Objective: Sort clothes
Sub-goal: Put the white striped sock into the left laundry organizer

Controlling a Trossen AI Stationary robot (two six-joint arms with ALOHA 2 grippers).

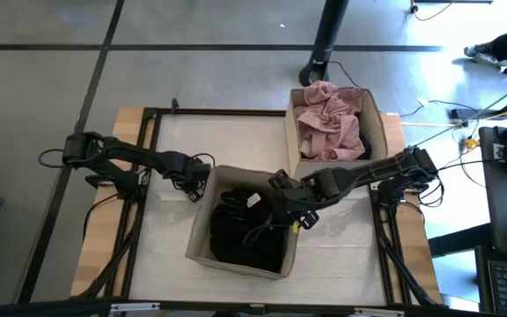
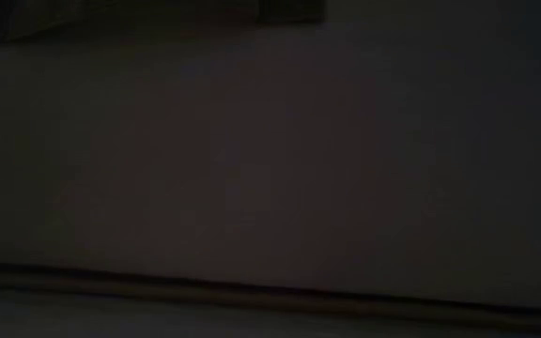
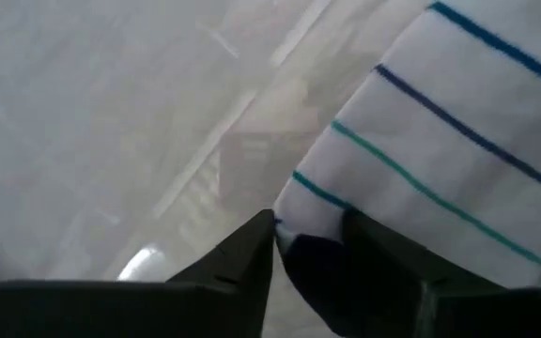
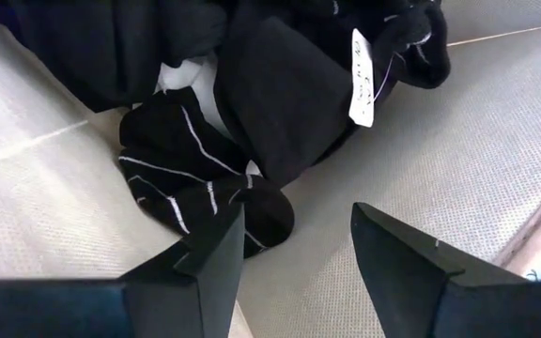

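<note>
A white piece with blue and teal stripes lies on the white table top beside the near beige box. My left gripper points down at it by the box's far left corner. Its fingers stand on either side of the piece's dark end. Black clothes fill the near box, among them a black white-striped piece and a black garment with a white tag. My right gripper hangs open above them. A dusty pink garment lies in the far box. My left gripper comes from above, slanting down, with the striped piece's dark end in the gap between its two fingers. The piece lies flat on the table. I cannot tell whether the fingers touch it.
The two boxes stand close together, the far one at the table's far right and the near one at the middle front. Bare white table top lies between my left arm and the far box. The low view is dark.
</note>
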